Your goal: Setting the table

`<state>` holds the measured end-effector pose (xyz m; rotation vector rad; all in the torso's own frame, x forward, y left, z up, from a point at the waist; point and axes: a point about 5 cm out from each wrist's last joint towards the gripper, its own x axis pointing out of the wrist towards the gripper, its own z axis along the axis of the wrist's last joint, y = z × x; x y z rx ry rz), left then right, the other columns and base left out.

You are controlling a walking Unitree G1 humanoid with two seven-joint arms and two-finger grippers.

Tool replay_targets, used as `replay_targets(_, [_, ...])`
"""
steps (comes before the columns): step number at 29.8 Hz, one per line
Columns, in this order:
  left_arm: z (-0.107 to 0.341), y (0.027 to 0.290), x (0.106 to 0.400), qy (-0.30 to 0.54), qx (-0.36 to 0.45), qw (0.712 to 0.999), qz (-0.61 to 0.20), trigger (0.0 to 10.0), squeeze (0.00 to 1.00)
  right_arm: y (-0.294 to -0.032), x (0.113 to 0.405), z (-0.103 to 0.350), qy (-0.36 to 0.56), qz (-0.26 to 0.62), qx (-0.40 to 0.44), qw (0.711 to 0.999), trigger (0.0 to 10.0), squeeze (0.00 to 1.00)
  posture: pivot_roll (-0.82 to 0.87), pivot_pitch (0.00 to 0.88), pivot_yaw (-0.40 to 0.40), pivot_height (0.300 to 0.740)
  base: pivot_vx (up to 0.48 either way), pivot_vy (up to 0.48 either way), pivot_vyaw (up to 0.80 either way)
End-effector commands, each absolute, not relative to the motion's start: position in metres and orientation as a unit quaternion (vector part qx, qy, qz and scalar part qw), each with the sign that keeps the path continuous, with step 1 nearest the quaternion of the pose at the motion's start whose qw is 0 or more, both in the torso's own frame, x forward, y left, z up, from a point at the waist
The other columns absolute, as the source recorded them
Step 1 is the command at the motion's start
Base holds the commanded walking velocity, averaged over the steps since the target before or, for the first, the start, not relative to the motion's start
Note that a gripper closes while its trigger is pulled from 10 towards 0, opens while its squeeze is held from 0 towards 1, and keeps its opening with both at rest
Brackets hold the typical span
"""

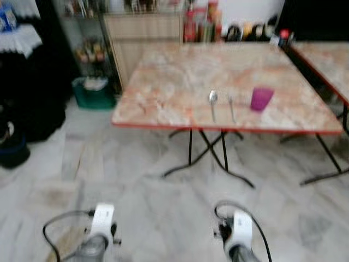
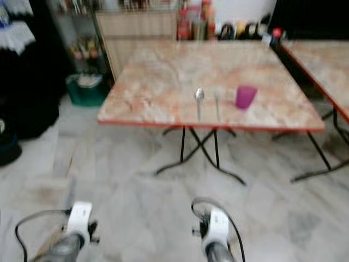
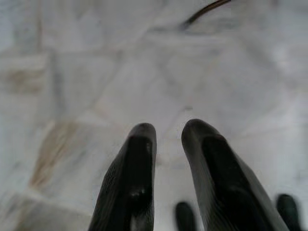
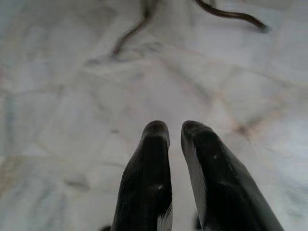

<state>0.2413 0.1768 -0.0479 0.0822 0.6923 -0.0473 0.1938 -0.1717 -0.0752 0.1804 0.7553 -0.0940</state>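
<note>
A folding table with a marbled orange top stands ahead of me. Near its front edge lie a spoon and a fork side by side, with a purple cup upright just to their right. Both my arms hang low over the tiled floor, short of the table. The left gripper points down at the floor, its two black fingers close together with nothing between them. The right gripper hangs the same way, its fingers nearly touching and holding nothing.
A second table stands to the right with a gap between. Black crossed legs run under the near table. A green basket and a shelf sit at the back left, bottles along the back wall, dark furniture far left.
</note>
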Motion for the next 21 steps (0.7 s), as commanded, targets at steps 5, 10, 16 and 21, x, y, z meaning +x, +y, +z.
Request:
replay_targets(5, [-0.0483,0.1915,0.2386,0.347,0.053,0.936,-0.008,10.0,0.0,-0.1648,0.202,-0.0712,0.357,-0.04,0.092,0.929,10.0,0.0,0.04,0.0,0.015,0.74,0.305,0.0,0.0])
replay_targets(10, [-0.0486,0.1905,0.2385,0.348,0.052,0.936,-0.007,10.0,0.0,-0.1662,0.2023,-0.071,0.357,-0.043,0.095,0.928,10.0,0.0,0.04,0.0,0.012,0.74,0.313,0.0,0.0])
replay_targets(16, [-0.0486,0.1901,0.2386,0.348,0.051,0.936,-0.007,10.0,0.0,-0.1669,0.2026,-0.0709,0.357,-0.044,0.095,0.928,10.0,0.0,0.04,0.0,0.011,0.74,0.314,0.0,0.0])
replay_targets(21, [-0.0487,0.1896,0.2385,0.348,0.05,0.936,-0.008,10.0,0.0,-0.1675,0.2026,-0.0709,0.357,-0.045,0.095,0.928,10.0,0.0,0.04,0.0,0.011,0.74,0.315,0.0,0.0])
